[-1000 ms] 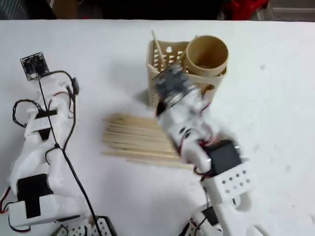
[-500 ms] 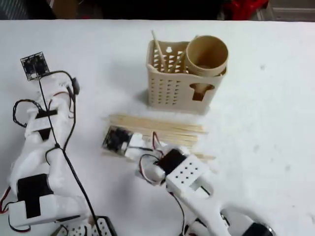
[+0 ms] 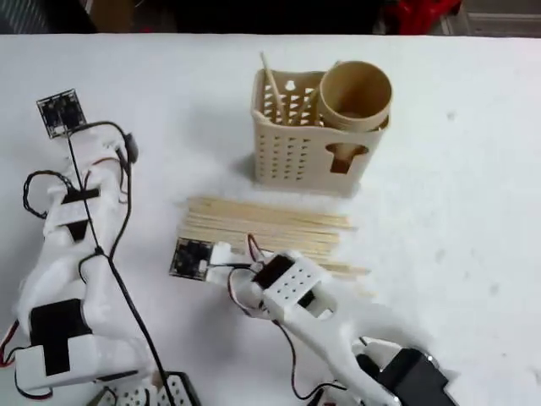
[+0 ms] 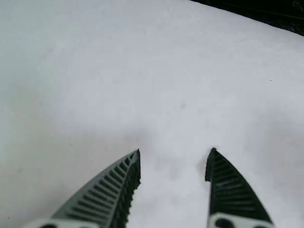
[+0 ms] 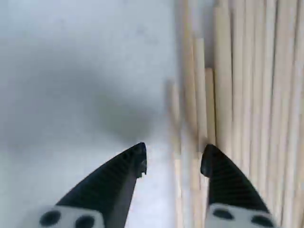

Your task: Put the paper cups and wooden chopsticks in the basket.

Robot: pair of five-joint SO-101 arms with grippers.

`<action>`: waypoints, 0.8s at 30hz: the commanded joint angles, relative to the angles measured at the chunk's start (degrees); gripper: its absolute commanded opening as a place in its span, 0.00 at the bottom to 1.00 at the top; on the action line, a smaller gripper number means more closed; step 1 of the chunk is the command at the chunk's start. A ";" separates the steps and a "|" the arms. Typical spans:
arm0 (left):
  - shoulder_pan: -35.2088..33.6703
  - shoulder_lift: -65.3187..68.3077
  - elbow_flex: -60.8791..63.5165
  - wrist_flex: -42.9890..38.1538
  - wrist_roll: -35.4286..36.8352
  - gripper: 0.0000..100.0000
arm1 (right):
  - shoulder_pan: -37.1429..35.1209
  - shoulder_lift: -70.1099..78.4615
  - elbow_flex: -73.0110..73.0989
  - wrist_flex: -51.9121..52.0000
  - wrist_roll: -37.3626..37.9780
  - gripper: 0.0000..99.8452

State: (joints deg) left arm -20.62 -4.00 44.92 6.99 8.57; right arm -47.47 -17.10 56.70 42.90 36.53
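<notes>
A beige perforated basket [image 3: 296, 148] stands at the back of the white table, with a paper cup [image 3: 355, 93] and a few wooden chopsticks [image 3: 270, 80] upright in it. A flat pile of chopsticks [image 3: 262, 224] lies in front of the basket. My right arm [image 3: 287, 288] is low over the pile's near left end. My right gripper [image 5: 174, 159] is open, one finger over bare table and the other over the chopstick ends [image 5: 237, 71], with a short chopstick tip between the fingers. My left gripper [image 4: 174, 156] is open over bare table, holding nothing.
My left arm [image 3: 76, 211] rests along the table's left side with its black cable [image 3: 118, 279] trailing toward the front. Free table lies to the right of the basket and the pile.
My right arm swung from over the basket down to the near left end of the chopstick pile, then edged slightly nearer and left. The left arm stayed still.
</notes>
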 commanded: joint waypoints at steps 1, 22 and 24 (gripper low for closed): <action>0.75 -0.22 -2.73 0.09 0.35 0.23 | -0.13 -0.04 -1.49 -0.22 0.79 0.14; 0.66 -0.22 -2.64 0.09 0.35 0.23 | -1.01 4.70 -2.37 7.52 6.77 0.12; 0.66 -0.22 -2.64 0.09 0.35 0.23 | -1.54 7.87 -4.22 7.87 7.21 0.11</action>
State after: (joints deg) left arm -20.62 -4.00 44.92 6.99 8.57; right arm -47.74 -12.97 53.98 49.23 42.59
